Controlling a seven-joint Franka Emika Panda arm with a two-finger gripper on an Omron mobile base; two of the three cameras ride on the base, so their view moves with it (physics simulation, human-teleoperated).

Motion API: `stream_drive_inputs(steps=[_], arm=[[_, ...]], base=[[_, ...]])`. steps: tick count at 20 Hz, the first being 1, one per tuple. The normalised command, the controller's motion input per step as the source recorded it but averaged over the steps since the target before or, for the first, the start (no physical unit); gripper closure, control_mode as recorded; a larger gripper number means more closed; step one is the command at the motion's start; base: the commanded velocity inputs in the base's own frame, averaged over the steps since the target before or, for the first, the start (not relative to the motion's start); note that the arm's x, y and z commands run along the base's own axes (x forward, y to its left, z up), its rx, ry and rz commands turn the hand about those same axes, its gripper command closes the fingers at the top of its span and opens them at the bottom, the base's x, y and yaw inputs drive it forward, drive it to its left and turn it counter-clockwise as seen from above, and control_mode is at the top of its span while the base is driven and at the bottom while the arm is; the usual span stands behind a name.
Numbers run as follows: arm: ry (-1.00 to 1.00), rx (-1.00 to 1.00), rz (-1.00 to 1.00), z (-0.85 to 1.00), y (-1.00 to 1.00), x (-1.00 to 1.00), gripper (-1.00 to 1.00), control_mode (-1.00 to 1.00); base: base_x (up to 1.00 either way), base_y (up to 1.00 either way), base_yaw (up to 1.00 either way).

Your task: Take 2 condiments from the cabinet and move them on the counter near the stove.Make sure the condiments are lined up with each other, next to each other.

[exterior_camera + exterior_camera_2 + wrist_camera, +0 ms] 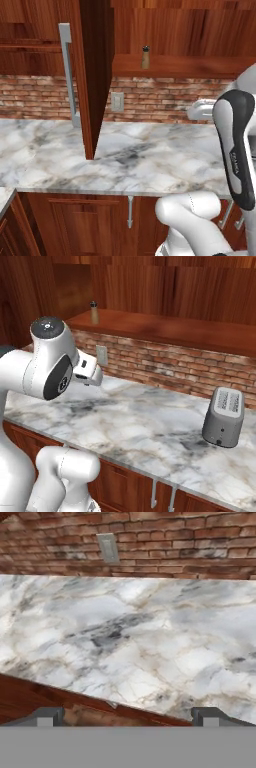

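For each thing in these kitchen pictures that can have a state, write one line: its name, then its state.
brown shaker: upright on the cabinet shelf
cabinet door: swung open
gripper: open, empty, above the counter
toaster: upright on the counter, slots empty

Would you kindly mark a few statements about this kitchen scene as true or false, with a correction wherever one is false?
1. The brown shaker stands upright on the cabinet shelf. True.
2. The gripper is closed on the shaker. False: its jaws stand wide apart with nothing between them, above the marble counter.
3. A grey toaster sits on the counter. True.
4. The toaster stands directly below the shaker. False: it is far along the counter to the shaker's right in the right base view.
5. A wall outlet is set in the brick backsplash. True.
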Motion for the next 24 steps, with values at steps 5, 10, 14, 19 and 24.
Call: stream_drive_inputs(steps=[5, 10, 14, 19, 24], arm=[[-0.11, -0.02, 0.05, 0.73, 0.06, 0.00, -1.00, -1.00], [-0.32, -0.11, 0.00, 0.24, 0.20, 0.11, -1.00, -1.00], [-0.29, -0.04, 0.02, 0.08, 0.15, 0.39, -1.00, -1.00], [-0.22, 0.00, 0.05, 0.01, 0.17, 0.50, -1.00, -1.00], [-0.04, 0.00, 0.01, 0.24, 0.20, 0.45, -1.00, -1.00]], base=[[0.00, 0.00, 0.00], [0.00, 0.00, 0.00], [0.00, 0.00, 0.00], [0.00, 0.00, 0.00], [0.00, 0.00, 0.00]])
